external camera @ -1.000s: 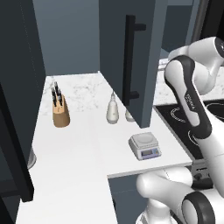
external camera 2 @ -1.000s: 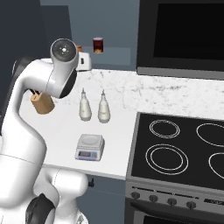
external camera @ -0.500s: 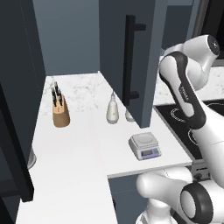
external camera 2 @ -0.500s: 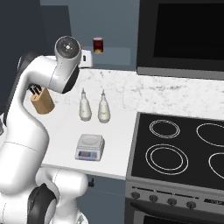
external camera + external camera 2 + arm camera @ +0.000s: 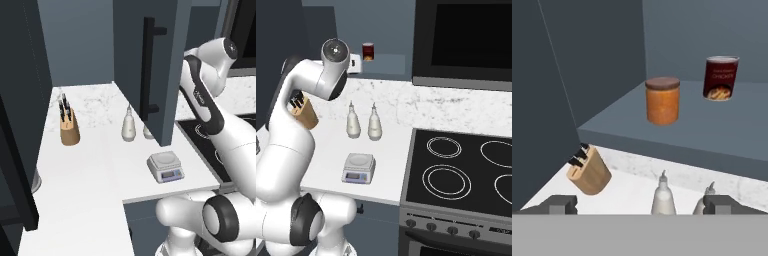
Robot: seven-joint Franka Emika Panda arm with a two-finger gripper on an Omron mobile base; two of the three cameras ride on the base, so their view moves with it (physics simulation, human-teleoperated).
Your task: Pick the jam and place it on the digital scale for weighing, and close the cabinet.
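At the bottom of the hand view, the gripper (image 5: 640, 204) stood with its jaws spread as wide as they go and nothing between them, the two dark fingertips (image 5: 560, 203) far out toward either lower corner. Just above them, low in the frame, poked the tops of two white teardrop bottles (image 5: 663, 196), with the knife block (image 5: 588, 170) tilted at lower left on the pale counter.

Up in the middle of the frame sat the jam (image 5: 662, 100), upright on the cabinet shelf (image 5: 677, 130) near its front edge, well apart from the gripper. To its right, farther back, was a dark red can (image 5: 721, 77). In the left base view the cabinet door (image 5: 150, 65) hung open at the top centre, its black bar handle (image 5: 148, 67) facing the camera, and the digital scale (image 5: 165, 166) waited near the counter's front edge, lower centre, platform bare.

The jar looked rigid and smooth-sided, probably glass, so likely slippery and breakable if knocked off the ledge. Light enough for one pinch, I'd judge. The best hold seemed to be across the round body below the lid, jaws level.
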